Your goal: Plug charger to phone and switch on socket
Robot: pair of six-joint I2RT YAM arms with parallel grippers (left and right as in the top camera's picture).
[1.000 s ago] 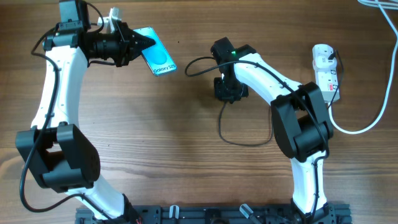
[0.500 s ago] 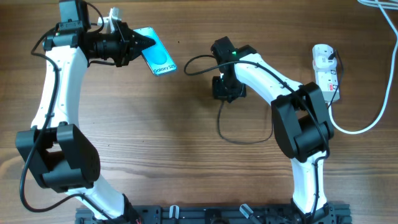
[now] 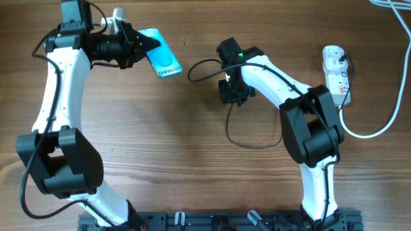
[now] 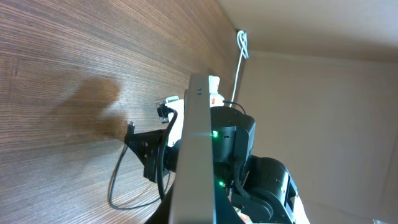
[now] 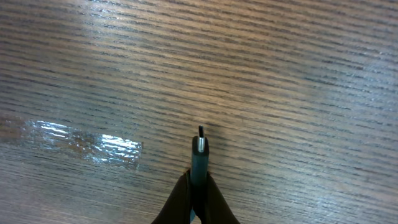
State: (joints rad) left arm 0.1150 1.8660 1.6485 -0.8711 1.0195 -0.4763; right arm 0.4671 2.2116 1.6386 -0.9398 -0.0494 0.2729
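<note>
The phone (image 3: 163, 56), teal screen up, is held tilted above the table at the top left, with my left gripper (image 3: 145, 45) shut on its end. In the left wrist view the phone (image 4: 196, 149) shows edge-on, rising from the bottom of the frame. The charger (image 3: 239, 140), a thin black cable, loops on the table mid-right. My right gripper (image 3: 232, 95) is shut on the cable's free end. The connector tip (image 5: 200, 144) sticks out past the shut right gripper (image 5: 199, 185), just above the wood. The white socket (image 3: 336, 72) lies at the far right with a black plug in it.
A thick white cord (image 3: 385, 122) curves from the socket along the right edge. A patch of shiny clear tape (image 5: 87, 140) sits on the wood left of the connector. The black rail (image 3: 218, 221) of the arm bases runs along the front edge.
My right gripper has closed the rest of the way on the charger's end and shifted slightly left, dragging the cable loop with it. The left arm and phone have not moved.
</note>
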